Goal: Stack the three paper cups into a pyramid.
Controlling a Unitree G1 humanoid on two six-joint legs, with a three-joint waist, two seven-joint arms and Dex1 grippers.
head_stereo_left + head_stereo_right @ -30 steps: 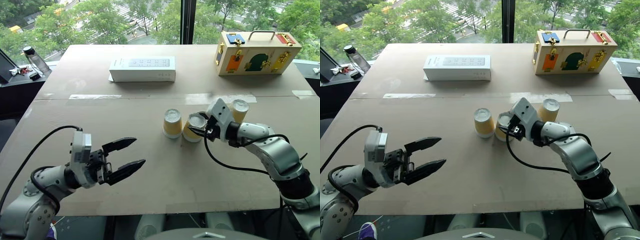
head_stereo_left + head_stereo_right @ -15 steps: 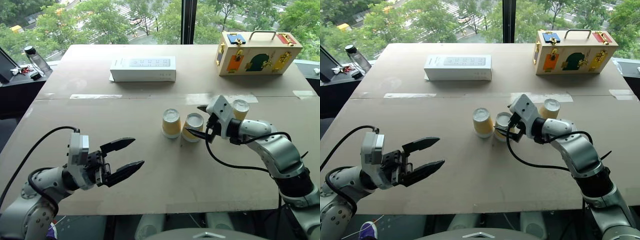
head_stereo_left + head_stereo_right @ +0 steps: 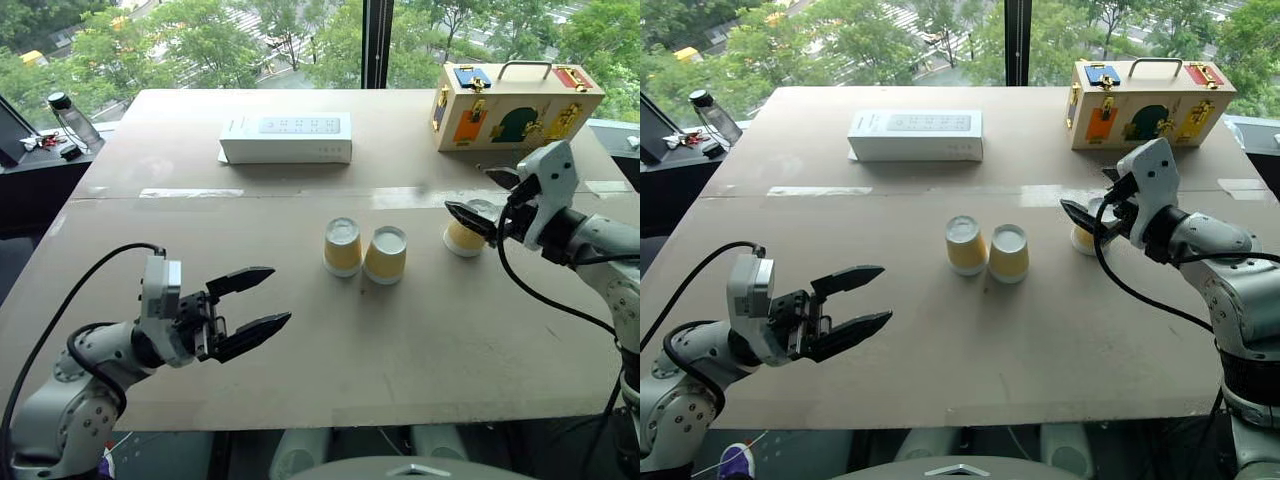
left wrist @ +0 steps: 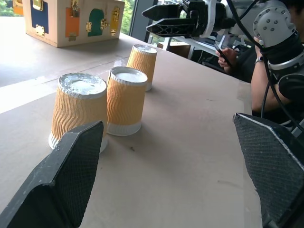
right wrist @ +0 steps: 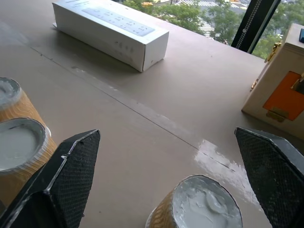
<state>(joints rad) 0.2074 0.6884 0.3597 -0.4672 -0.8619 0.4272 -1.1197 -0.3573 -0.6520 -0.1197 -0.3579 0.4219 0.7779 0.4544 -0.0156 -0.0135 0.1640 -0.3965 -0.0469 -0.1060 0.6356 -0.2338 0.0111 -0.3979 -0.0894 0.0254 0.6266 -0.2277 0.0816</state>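
Standing upside down on the brown table (image 3: pixel 300 350), all three paper cups rest on their white rims, none stacked yet. I see two of them, the left cup (image 3: pixel 343 247) and the middle cup (image 3: pixel 386 255), side by side and just about touching near the table's middle. The third cup (image 3: pixel 466 235) stands apart from that pair, off toward my right arm.

My right gripper (image 3: pixel 483 198) hangs just above that third cup, its two black fingers spread as wide as they go and holding nothing. In the right wrist view the cup's whitish base (image 5: pixel 207 204) sits between and below the fingers (image 5: pixel 66 175), nearer the one on the wooden-box side; the paired cups lie beyond the other finger, outside the gap. I cannot tell whether either fingertip touches the cup.

My left gripper (image 3: pixel 260 298) hovers over the near part of the table, well short of the pair, fingers likewise wide apart and empty. From the left wrist view, the two paired cups stand ahead of the fingers (image 4: pixel 66 180), close to one of them, with the third cup farther on.

Beyond the cups, a long white box (image 3: pixel 286 137) and a wooden latch box (image 3: pixel 512 105) sit at the table's far edge. A person's arm (image 4: pixel 259 80) shows past the table edge in the left wrist view.
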